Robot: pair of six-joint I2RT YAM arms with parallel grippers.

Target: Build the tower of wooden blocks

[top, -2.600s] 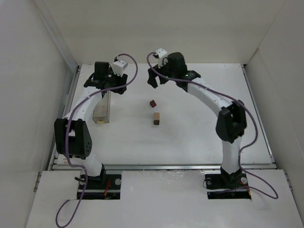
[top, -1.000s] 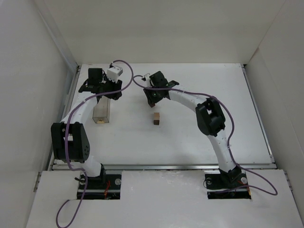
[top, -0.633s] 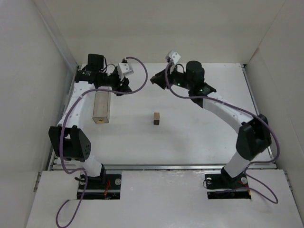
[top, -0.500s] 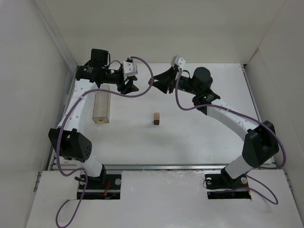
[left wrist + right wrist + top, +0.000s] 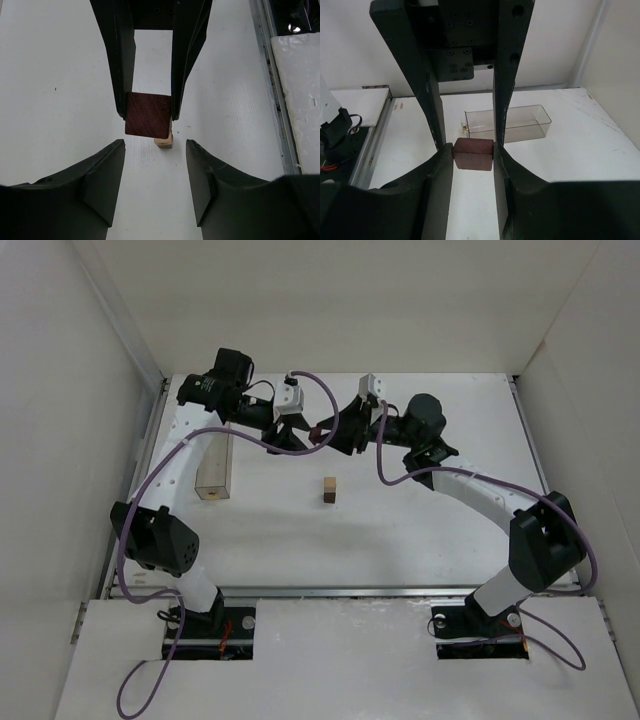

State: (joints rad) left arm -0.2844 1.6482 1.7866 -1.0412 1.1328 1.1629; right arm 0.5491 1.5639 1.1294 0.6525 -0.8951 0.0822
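Currently my right claw (image 5: 473,149) is clamped on the maroon block (image 5: 148,121), one finger on each of two opposite faces. It holds the block in the air over the middle of the worktop (image 5: 430,510), a little to the far side of the other two blocks. My left claw (image 5: 155,144) faces it nose to nose with its fingers spread wider than the block. The block sits just at their tips, and as far as I can see they do not touch it.

I judge this to be a hand-over in the air. The right grip probably has the piece turned the wrong way for setting down, so the left would take it by the free faces. The wide spread gives clearance, so the block is not knocked out of the right fingers.

The tan cube (image 5: 329,483) and the dark brown block (image 5: 329,497) are touching, near the middle of the worktop. They look stacked, tan on brown, as the base that waits for the top piece, though from above I cannot rule out that they lie side by side. The clear plastic box (image 5: 213,465) lies lengthwise at the left, well apart from them and out of the way.

Counted, there are three wood blocks: one maroon, one tan and one dark brown. There is one clear box. Of my two claws, one is gripping and one is wide.
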